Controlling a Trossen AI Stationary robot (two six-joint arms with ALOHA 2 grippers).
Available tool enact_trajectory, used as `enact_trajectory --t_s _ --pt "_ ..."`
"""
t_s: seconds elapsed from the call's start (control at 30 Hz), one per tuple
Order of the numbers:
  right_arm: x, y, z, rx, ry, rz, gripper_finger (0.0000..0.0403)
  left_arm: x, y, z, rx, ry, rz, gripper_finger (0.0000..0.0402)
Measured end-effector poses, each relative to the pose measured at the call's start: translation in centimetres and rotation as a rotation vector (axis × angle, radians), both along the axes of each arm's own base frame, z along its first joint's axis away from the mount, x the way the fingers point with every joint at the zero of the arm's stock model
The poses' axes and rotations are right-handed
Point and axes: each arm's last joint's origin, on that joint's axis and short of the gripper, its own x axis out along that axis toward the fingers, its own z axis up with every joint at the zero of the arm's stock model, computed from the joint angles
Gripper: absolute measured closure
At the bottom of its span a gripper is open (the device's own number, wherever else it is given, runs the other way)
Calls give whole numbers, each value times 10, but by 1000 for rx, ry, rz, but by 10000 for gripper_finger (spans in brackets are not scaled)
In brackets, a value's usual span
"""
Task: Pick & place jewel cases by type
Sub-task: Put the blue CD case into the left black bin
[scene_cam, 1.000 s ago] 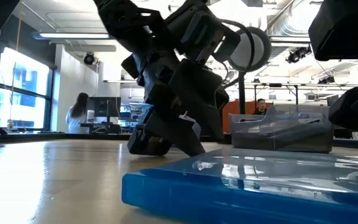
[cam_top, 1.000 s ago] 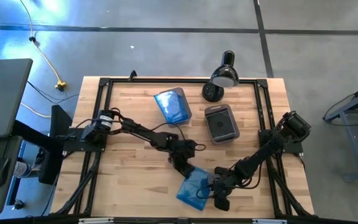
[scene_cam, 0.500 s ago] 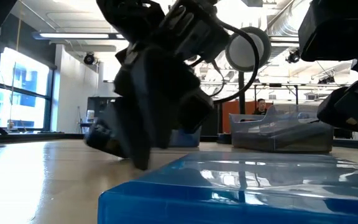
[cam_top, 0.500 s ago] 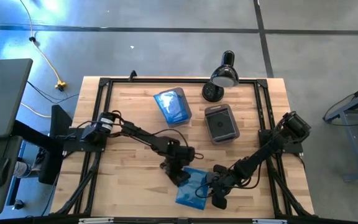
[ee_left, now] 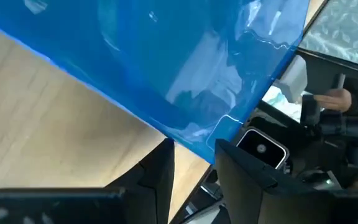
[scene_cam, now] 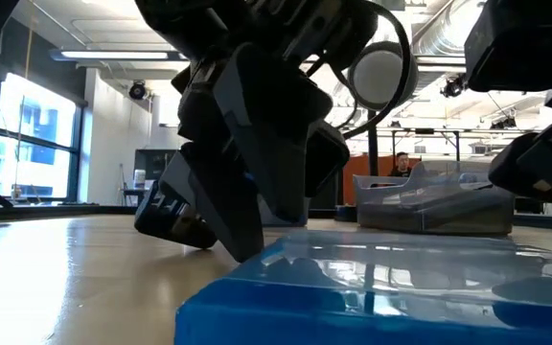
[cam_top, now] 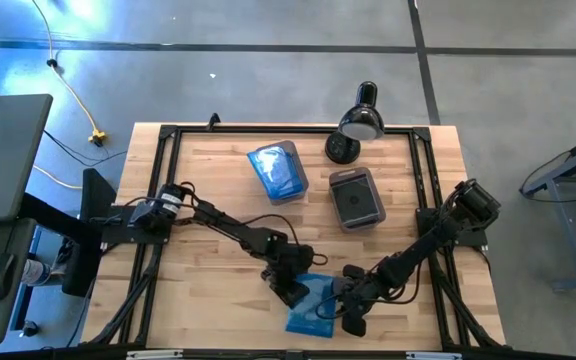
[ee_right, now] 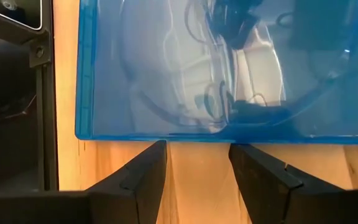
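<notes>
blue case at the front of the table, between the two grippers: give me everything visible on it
The blue jewel case is a thin, flat rectangle of glossy translucent blue plastic with reflections on its face. It lies flat on the wooden table near the front edge, skewed to the table's sides. The left gripper, fingers apart, sits at one edge; the right gripper, fingers apart, at the opposite edge. Neither visibly clamps it. Contents cannot be made out.
</notes>
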Motion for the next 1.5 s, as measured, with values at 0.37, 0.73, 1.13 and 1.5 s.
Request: enact_trajectory --t_s 0.37,0.73,1.13,1.5 --pt "5 2 3 23 -68 20 224 8 2 1 -70 -70 -11 289" --pt "7 8 6 58 -110 65 224 5 6 -1 -96 -28 -48 289" --pt "12 17 13 48 -268 143 224 -7 10 -11 18 157 27 289" --pt "15 15 1 -2 -252 145 224 -6 10 -11 33 145 70 289"
